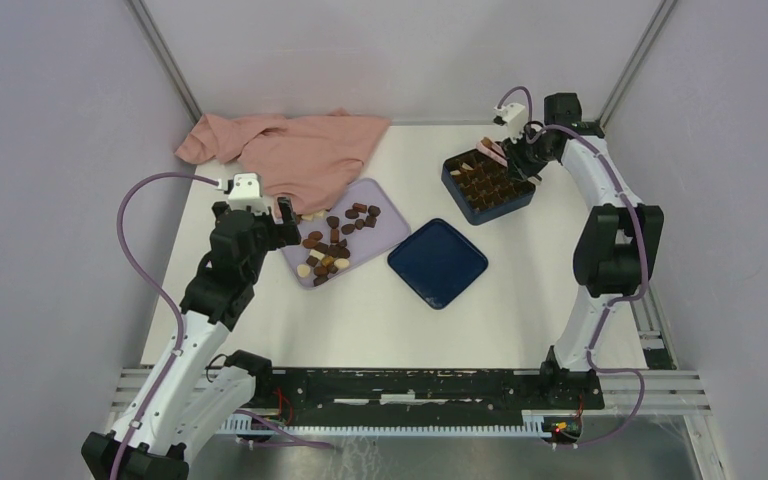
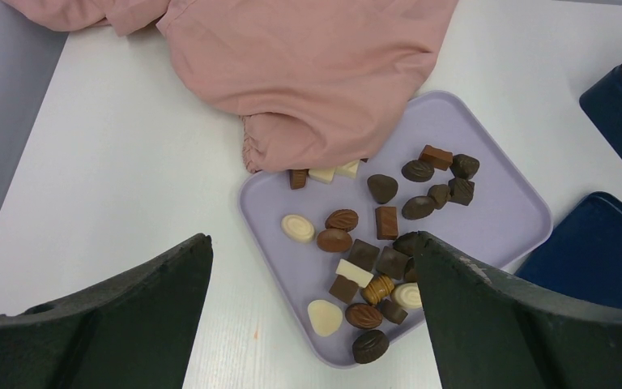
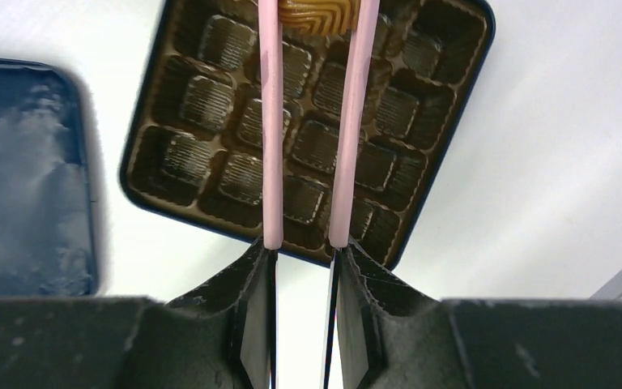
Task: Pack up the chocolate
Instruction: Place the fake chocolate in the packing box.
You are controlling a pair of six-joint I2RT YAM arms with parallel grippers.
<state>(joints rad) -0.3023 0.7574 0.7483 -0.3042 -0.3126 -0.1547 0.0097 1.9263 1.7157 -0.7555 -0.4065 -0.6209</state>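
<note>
Several chocolate pieces (image 2: 364,267), dark, light brown and cream, lie loose on a lilac tray (image 2: 494,219). My left gripper (image 2: 312,243) hovers open above the tray's left corner, holding nothing; from above it (image 1: 278,225) sits at the left edge of the tray (image 1: 392,222). My right gripper (image 3: 302,275) is shut on pink tongs (image 3: 272,121). The tong tips pinch a ridged caramel-coloured chocolate (image 3: 318,14) over the far edge of the dark blue box (image 3: 209,104), whose brown grid cells look mostly empty. From above, the tongs (image 1: 493,152) reach over the box (image 1: 488,186).
A pink cloth (image 1: 290,150) lies at the back left, draped over the tray's far corner (image 2: 324,89) and covering some pieces. The blue box lid (image 1: 438,263) lies flat between tray and box. Grey walls enclose the table on three sides.
</note>
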